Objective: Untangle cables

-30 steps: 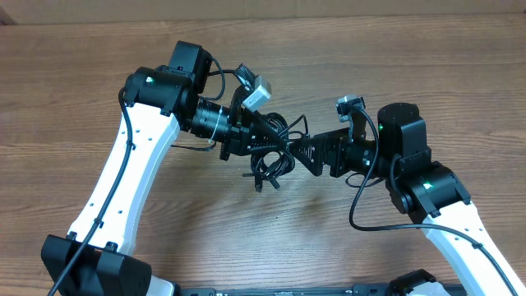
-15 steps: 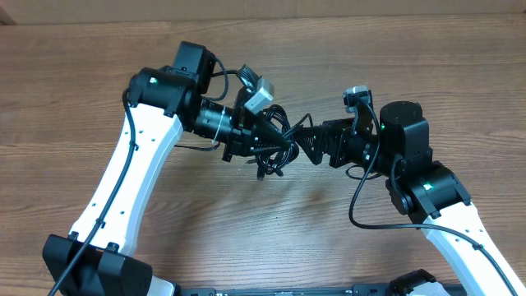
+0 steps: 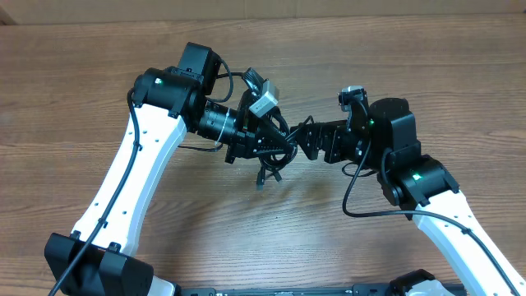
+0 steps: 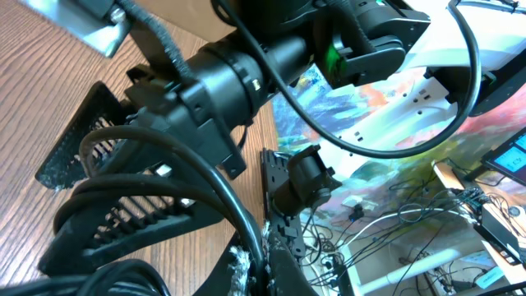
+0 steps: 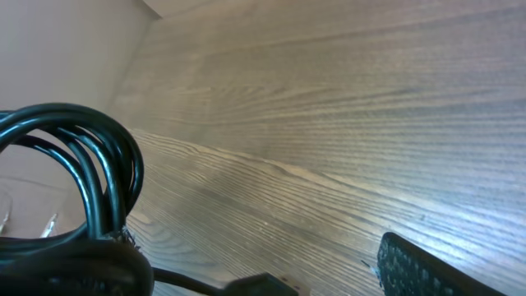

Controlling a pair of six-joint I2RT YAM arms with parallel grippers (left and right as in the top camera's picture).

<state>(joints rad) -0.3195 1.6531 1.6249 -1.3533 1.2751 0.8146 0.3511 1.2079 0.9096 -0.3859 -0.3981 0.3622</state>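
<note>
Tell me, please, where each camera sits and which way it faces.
Overhead: above the table, looking down on the left tool, right tool and cables.
Left wrist: on the left arm, facing the open right tool past cables.
Right wrist: on the right arm, looking low across the table; one own finger shows.
All three share the cables.

Overhead straight down on table [image 3: 66,99], both wrist views very close, sharing cables [image 5: 103,201]
</note>
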